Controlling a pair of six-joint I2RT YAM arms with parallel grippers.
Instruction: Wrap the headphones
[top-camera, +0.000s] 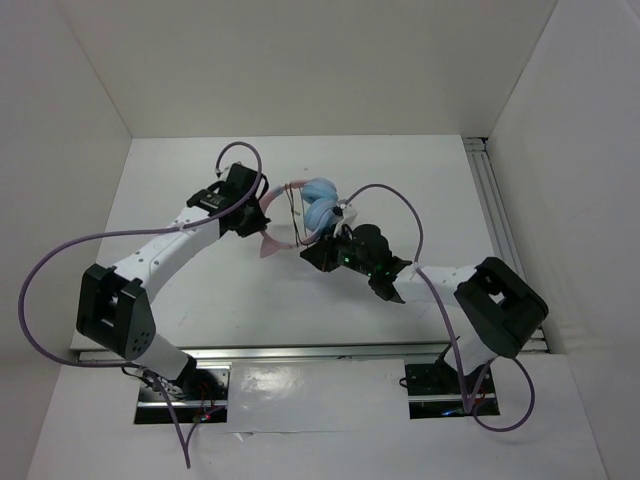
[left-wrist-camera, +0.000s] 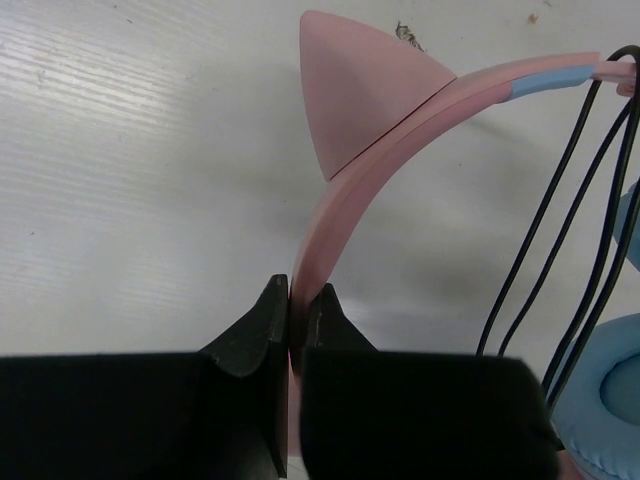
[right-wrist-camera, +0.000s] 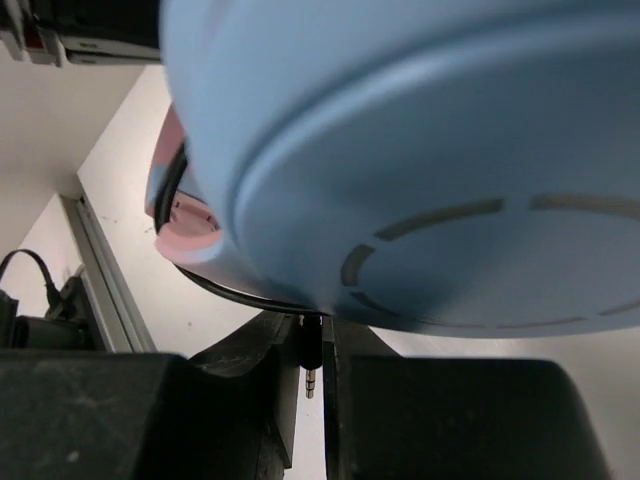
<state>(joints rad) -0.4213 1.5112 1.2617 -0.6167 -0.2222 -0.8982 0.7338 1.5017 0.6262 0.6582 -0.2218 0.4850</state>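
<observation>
A white table (top-camera: 250, 310) with white walls on three sides filled the top view, and a grey metal rail (top-camera: 497, 205) ran along its right edge. The white-and-black left arm (top-camera: 165, 250) reached from the near left toward the middle of the table. The right arm (top-camera: 480, 295) reached in from the near right, and thick purple cables (top-camera: 60, 250) looped off both.

Between the two arms, at the middle of the table, were the small over-ear headphones (top-camera: 318, 203), with a pink headband and light-blue round ear cups. The left gripper (left-wrist-camera: 297, 300) had its black fingers pressed together on the pink headband (left-wrist-camera: 335, 210), pinching it edge-on just below a pink triangular cat ear (left-wrist-camera: 360, 90). A light-blue cushioned ear cup (left-wrist-camera: 610, 400) sat to the right in that wrist view.

In the right wrist view, the smooth back of a light-blue ear cup (right-wrist-camera: 420, 150) loomed just above the right gripper (right-wrist-camera: 312, 340). Its fingers were drawn nearly together on the end of the thin black cord (right-wrist-camera: 225, 290), and the small metal jack plug (right-wrist-camera: 311, 381) showed in the narrow gap between them.

Several strands of the cord hung from the headband in loops beside the ear cups in the left wrist view.
</observation>
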